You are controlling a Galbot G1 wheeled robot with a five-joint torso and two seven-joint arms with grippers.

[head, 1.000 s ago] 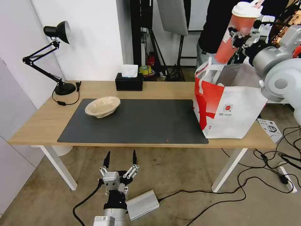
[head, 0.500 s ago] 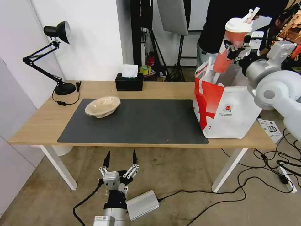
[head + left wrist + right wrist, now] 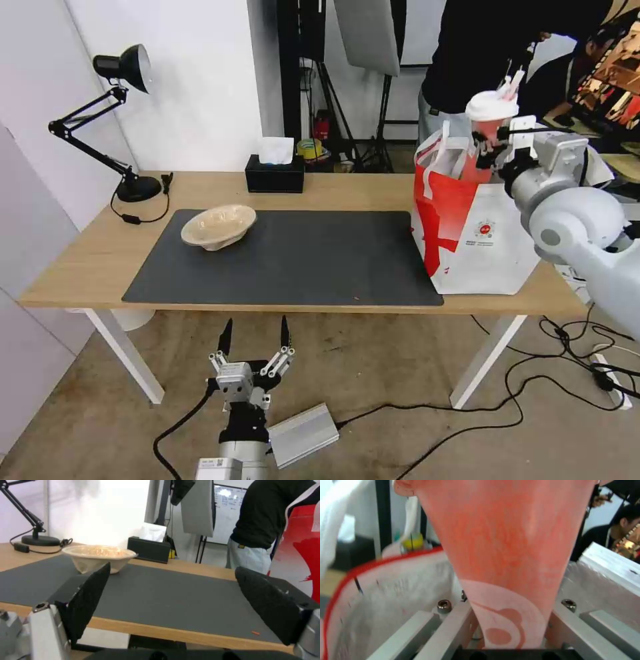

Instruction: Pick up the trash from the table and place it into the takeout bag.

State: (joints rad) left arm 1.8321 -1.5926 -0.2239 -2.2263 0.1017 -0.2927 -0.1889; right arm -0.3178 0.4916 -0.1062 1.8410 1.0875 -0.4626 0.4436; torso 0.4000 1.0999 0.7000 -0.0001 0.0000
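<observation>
My right gripper (image 3: 492,143) is shut on the red drink cup (image 3: 483,137) with its white lid, holding it in the mouth of the white and red takeout bag (image 3: 477,233) at the table's right end. In the right wrist view the cup (image 3: 500,555) sits between the jaws, over the bag's white inside (image 3: 380,605). A beige pulp bowl (image 3: 218,226) rests on the dark mat's far left; it also shows in the left wrist view as the bowl (image 3: 98,556). My left gripper (image 3: 254,337) hangs open in front of the table's front edge, a little above the table top.
A black desk lamp (image 3: 120,120) stands at the table's (image 3: 87,260) back left and a black tissue box (image 3: 274,175) at the back middle. A person in black stands behind the bag. Cables and a silver box (image 3: 303,433) lie on the floor.
My right arm has lowered the red cup from high above the bag down into its opening. The left arm and the bowl have stayed put.
</observation>
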